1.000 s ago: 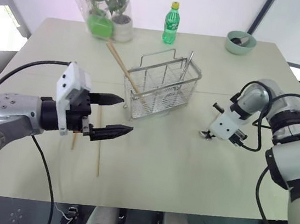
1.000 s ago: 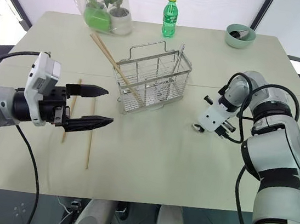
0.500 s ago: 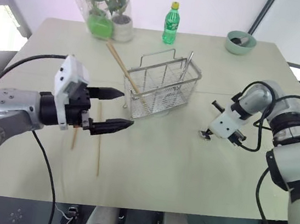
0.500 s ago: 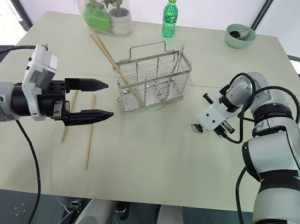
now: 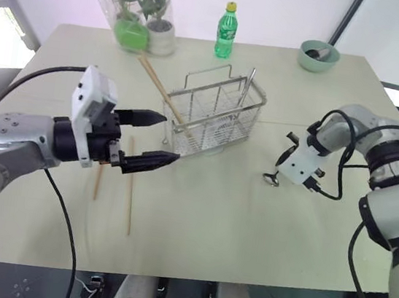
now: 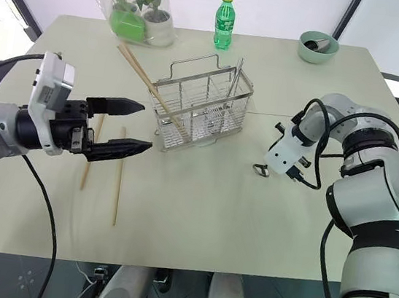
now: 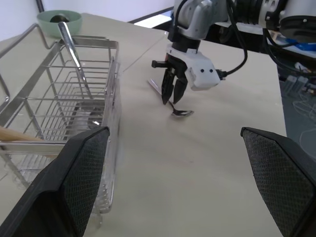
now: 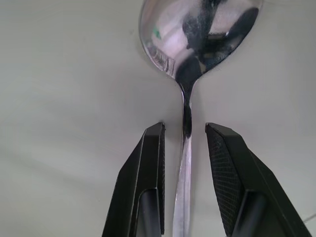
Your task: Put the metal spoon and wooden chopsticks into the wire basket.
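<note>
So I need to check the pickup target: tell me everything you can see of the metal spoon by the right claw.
The small shiny silver metal spoon lies flat on the pale tabletop, right of the wire basket. Its oval bowl mirrors dark shapes; its slim straight handle runs between the black fingers of the right claw, which stand slightly apart on either side without pinching it.

Basket (image 5: 217, 118) near centre of surface (image 5: 212, 217). Two chopsticks lean in the basket's left end, their tops sticking out toward the back-left; an upright utensil (image 5: 247, 89) stands in the right end. Two chopsticks (image 5: 129, 191) lie flat on the surface left of the basket, side by side. Spoon (image 7: 178, 111) lies on the surface right of the basket, well apart from it. Along the back edge: plant (image 5: 138, 9) at left, bottle (image 5: 227, 31) behind the basket, bowl (image 5: 318, 56) at right.
</note>
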